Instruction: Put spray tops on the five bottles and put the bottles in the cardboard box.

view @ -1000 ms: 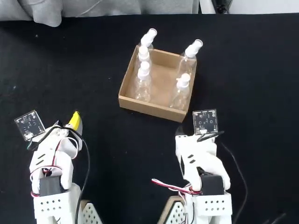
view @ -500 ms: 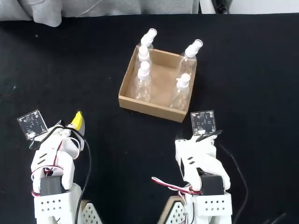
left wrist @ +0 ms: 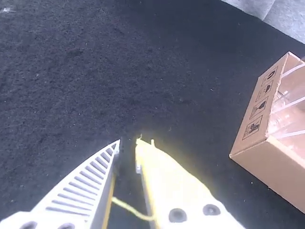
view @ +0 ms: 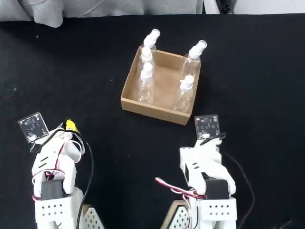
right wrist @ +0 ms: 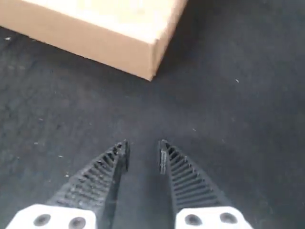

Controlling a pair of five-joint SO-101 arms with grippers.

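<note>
The cardboard box [view: 159,90] sits mid-table and holds several clear bottles [view: 145,81], each with a white spray top [view: 187,82]. My left gripper [view: 70,125] rests near the front left, well short of the box, with nothing in it. In the left wrist view my left gripper [left wrist: 127,142] has its white and yellow fingers almost together, and the box [left wrist: 267,138] stands off to one side. My right gripper [right wrist: 143,147] hovers over bare black cloth just before a corner of the box [right wrist: 109,38], its black fingers a little apart and empty.
Black cloth [view: 248,81] covers the whole table. Grey fabric [view: 47,12] lies along the far edge. Each arm carries a small square board on its wrist [view: 32,127] [view: 207,125]. Open room lies to both sides of the box.
The left gripper has closed, so less of its yellow finger shows. The right arm has pulled back slightly from the box.
</note>
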